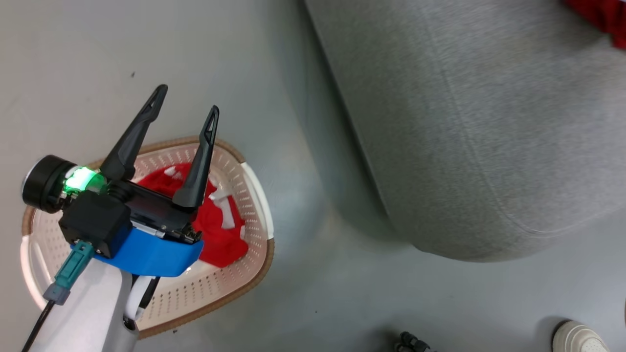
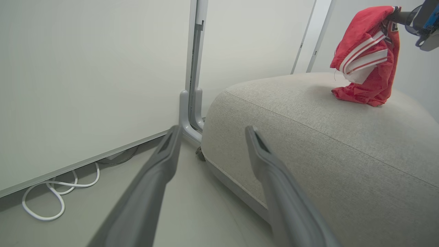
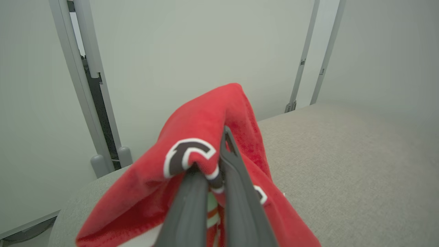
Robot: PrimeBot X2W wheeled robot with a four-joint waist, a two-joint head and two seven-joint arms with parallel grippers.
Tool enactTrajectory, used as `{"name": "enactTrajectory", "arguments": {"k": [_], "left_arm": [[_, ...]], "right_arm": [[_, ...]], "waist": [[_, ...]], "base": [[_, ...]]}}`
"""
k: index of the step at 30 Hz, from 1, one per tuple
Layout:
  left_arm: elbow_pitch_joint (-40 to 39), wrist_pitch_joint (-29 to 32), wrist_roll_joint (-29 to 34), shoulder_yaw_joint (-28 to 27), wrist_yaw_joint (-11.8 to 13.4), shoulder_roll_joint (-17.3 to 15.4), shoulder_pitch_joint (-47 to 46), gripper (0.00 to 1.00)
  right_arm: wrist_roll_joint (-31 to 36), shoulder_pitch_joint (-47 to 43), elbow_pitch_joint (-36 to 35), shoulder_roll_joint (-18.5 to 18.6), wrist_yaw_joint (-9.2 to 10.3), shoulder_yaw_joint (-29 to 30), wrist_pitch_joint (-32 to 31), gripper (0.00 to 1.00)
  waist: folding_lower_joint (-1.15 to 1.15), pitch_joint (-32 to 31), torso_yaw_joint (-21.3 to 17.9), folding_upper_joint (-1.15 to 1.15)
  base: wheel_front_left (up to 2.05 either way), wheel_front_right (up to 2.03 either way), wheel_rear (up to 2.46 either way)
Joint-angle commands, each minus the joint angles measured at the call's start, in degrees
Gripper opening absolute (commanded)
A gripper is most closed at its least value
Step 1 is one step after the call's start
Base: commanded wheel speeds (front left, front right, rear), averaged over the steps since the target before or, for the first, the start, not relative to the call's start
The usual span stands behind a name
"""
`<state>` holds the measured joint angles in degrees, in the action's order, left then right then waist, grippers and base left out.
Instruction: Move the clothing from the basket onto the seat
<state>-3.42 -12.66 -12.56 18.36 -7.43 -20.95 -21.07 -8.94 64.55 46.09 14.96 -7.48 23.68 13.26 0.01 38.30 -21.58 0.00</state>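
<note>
A cream basket (image 1: 258, 194) with a brown rim stands on the floor, and a red garment (image 1: 221, 238) with white trim lies inside it. My left gripper (image 1: 186, 100) hovers over the basket, open and holding nothing; its fingers (image 2: 161, 161) point level toward the seat and the wall behind it. My right gripper (image 3: 212, 164) is shut on a second red garment (image 3: 205, 116) above the grey seat (image 3: 343, 164). This garment (image 2: 368, 58) hangs from the right gripper (image 2: 392, 15) with its lower end touching the cushion. A red corner of it (image 1: 601, 17) shows over the seat at the upper right.
A pale wall panel with a grey post (image 2: 193, 85) stands behind the seat, and a white cable (image 2: 51, 195) loops on the floor at its base. A person's white shoe (image 1: 577, 337) is at the lower right, near a small dark object (image 1: 411, 342). Grey floor separates basket and seat.
</note>
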Motion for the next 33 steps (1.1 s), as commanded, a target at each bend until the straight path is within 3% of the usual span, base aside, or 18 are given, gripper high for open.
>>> {"name": "enactTrajectory", "arguments": {"k": [1, 14, 15, 16, 17, 33], "left_arm": [[-0.52, 0.15, 0.27, -0.24, 0.06, -0.36, -1.01, 1.00], [-0.19, -0.56, 0.30, 0.78, 0.67, 0.19, -2.02, 1.00], [-0.01, -0.54, 0.20, 0.85, 0.67, 0.24, -2.07, 1.00], [0.19, -0.62, 0.10, 0.89, 0.68, 0.30, -2.11, 1.00], [0.38, -0.68, 0.05, 0.96, 0.68, 0.36, -2.21, 1.00], [3.66, -1.92, -0.99, 2.11, 0.74, 1.45, -2.06, 1.00]], "right_arm": [[0.74, 0.58, 1.19, -0.47, -0.03, 0.81, 0.56, 0.00], [9.18, -0.69, 13.66, -0.64, -0.03, 5.63, 1.48, 0.00], [9.51, -0.39, 14.20, -0.59, -0.03, 5.92, 1.53, 0.07], [10.01, -0.13, 14.71, -0.52, -0.03, 5.84, 1.60, 0.56], [10.32, 0.13, 15.15, -0.40, -0.03, 5.94, 1.62, 1.00], [13.39, -1.43, 14.66, -2.15, -0.03, 5.82, 1.97, 1.00]], "waist": [[-0.01, 2.86, 2.25, 0.00], [-0.01, 3.61, 3.84, 0.00], [-0.01, 3.51, 3.96, 0.00], [-0.01, 3.41, 4.07, 0.00], [-0.01, 3.30, 4.17, 0.00], [-0.01, -0.32, 4.71, 0.00]], "base": [[0.00, 0.00, 0.00], [0.00, 0.00, 0.00], [0.00, 0.00, 0.00], [0.00, 0.00, 0.00], [0.00, 0.00, 0.00], [0.00, 0.00, 0.00]]}}
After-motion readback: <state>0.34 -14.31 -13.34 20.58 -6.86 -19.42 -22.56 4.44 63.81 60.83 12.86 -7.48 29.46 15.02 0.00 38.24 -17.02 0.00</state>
